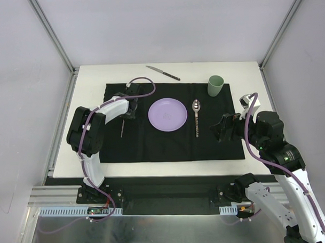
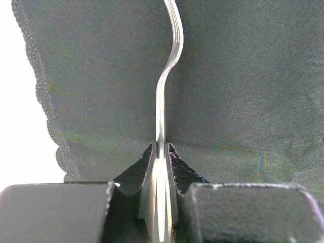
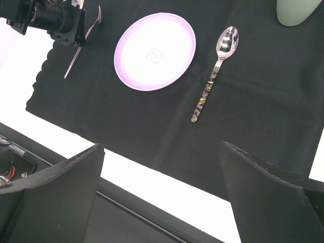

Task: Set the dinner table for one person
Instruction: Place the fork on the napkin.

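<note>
Top view. The dinner table [image 1: 246,76], a white top, is covered at centre by a black mat [image 1: 168,145]. A lilac plate [image 1: 167,114] is centred on the mat. Around it:

- **12 o'clock:** a knife [image 1: 163,73], on bare table.
- **2 o'clock:** a green cup [image 1: 215,85].
- **3 o'clock:** a spoon [image 1: 196,117].
- **4 o'clock:** the right gripper [image 3: 159,152], spread wide and holding nothing.
- **9 o'clock:** a fork [image 2: 169,66], pinched by the narrowly closed left gripper [image 2: 161,152].

Bright, even overhead light, shadows soft and faint. The large flat white tabletop [image 2: 15,101] blows out to pure white in both wrist views, and the round lilac plate [image 3: 155,50] is glare-washed in its middle. Up close, the left gripper's blocky black fingers [image 2: 55,212] go blurry, the black cloth mat [image 2: 253,76] shows rainbow moiré, and the thin shiny metal utensil handle [image 2: 174,45] catches a bright streak. Top view's pretty sharp.
</note>
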`<state>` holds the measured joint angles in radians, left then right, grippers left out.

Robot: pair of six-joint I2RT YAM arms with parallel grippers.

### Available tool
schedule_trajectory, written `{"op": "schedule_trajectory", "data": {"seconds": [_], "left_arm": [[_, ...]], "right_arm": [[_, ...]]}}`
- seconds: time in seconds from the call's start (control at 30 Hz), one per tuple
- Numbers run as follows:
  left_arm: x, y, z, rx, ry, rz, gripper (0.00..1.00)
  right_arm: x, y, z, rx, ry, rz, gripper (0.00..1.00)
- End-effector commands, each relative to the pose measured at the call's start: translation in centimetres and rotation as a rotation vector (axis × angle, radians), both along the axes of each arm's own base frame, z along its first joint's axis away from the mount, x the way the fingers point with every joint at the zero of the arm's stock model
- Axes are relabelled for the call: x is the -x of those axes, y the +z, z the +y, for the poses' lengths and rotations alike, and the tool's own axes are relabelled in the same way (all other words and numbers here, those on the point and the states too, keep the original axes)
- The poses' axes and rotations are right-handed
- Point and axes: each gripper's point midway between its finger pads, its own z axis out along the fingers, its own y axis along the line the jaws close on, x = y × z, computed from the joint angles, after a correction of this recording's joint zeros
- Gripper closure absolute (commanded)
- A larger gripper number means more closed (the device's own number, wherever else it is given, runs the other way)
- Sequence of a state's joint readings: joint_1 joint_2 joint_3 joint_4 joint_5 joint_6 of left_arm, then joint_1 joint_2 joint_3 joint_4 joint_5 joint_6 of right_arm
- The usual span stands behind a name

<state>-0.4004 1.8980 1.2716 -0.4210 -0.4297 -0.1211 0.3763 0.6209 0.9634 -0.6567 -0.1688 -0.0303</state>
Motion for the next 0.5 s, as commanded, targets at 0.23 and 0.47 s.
{"op": "schedule_trajectory", "data": {"seconds": [0.23,0.47], "left_arm": [[0.0,1.1,-1.2,0.042,0.025,-0.05,0.87],[0.6,2.1,-1.3,0.073,0.035,-0.072,0.76]], "right_arm": [[0.0,0.3,-0.1,-0.004,-0.008,-0.004,0.0],[0.0,0.3,0.0,-0.006,-0.001,-0.002,0.0]]}}
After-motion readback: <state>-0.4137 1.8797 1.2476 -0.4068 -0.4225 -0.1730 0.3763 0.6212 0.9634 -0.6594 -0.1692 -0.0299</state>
